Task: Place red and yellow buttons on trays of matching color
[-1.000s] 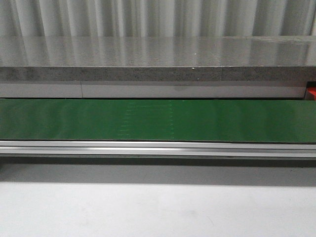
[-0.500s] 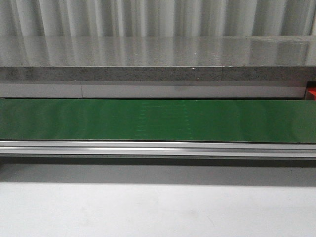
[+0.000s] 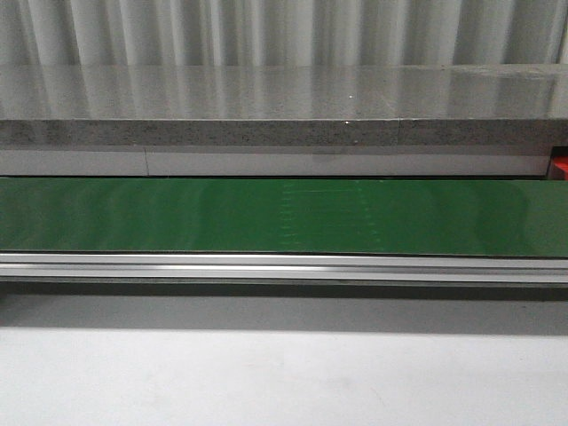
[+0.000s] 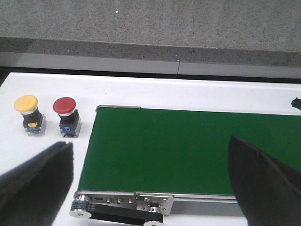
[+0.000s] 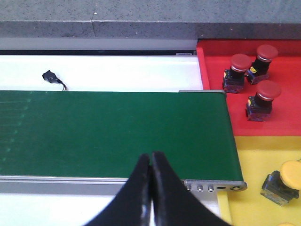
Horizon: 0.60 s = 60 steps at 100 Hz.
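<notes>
Right wrist view: red tray (image 5: 287, 122) holds three red buttons (image 5: 261, 98).

Factory-style test bench: green conveyor belt (image 3: 284, 216), corrugated metal wall (image 3: 284, 31).

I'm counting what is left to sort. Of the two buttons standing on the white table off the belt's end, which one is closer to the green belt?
The red button. It stands right beside the green belt's end, while the yellow button stands on its far side, farther from the belt.
</notes>
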Available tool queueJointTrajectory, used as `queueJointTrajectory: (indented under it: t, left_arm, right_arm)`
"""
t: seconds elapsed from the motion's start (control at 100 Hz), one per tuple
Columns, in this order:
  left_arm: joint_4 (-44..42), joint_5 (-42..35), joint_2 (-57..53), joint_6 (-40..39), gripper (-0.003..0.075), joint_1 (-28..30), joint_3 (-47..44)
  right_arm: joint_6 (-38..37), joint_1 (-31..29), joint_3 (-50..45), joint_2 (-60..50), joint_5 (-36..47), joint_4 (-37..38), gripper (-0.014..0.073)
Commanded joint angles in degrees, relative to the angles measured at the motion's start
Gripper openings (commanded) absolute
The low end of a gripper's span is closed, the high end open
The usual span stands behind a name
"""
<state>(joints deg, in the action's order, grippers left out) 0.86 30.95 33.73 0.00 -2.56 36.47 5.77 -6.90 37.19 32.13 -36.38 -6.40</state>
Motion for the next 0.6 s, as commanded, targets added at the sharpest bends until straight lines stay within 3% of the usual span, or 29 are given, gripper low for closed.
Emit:
queueJointTrajectory:
  t: [0.0, 0.23, 0.59]
  left_arm:
    - [0.81, -5.98, 1.15, 0.00, 0.0661, -0.56, 1.62]
    - [0.70, -6.39, 12.90, -9.35, 0.0648, 4.73, 7.73]
    - [2.64, -6.40, 40.68, -10.80, 0.0648, 13.86, 21.80]
  right_arm:
    - [0.64, 0.12, 1.61, -0.05, 3.64, 0.10, -0.0068]
    - [0.64, 0.12, 1.61, -0.05, 3.64, 0.10, -0.0068]
    - [0.64, 0.12, 1.61, -0.05, 3.58, 0.10, -0.0068]
